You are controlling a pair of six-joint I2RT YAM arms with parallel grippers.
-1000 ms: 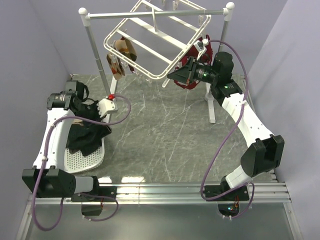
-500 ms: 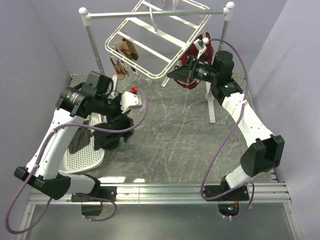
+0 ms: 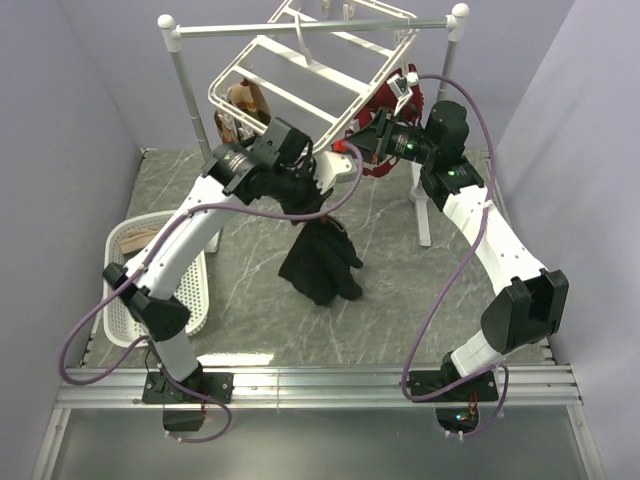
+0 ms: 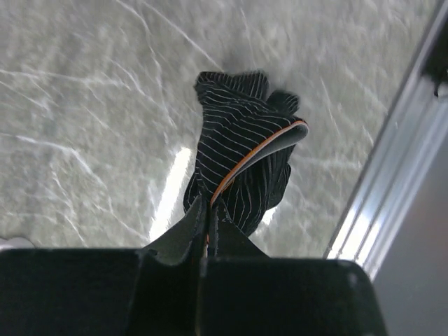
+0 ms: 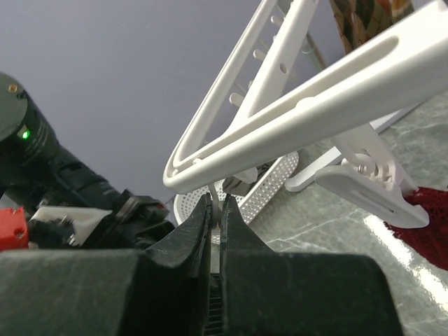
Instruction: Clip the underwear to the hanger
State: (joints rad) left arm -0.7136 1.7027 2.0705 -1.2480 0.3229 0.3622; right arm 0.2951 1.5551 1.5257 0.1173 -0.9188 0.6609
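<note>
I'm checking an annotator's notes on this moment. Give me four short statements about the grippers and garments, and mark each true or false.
1. The left gripper is shut on the underwear. True.
2. The underwear lies in the basket. False: it hangs from the left gripper over the table, apart from the basket.
3. The right gripper is open, clear of the hanger. False: it is shut on a thin white piece at the hanger's corner.
4. A dark red garment shows beside the right gripper. True.
</note>
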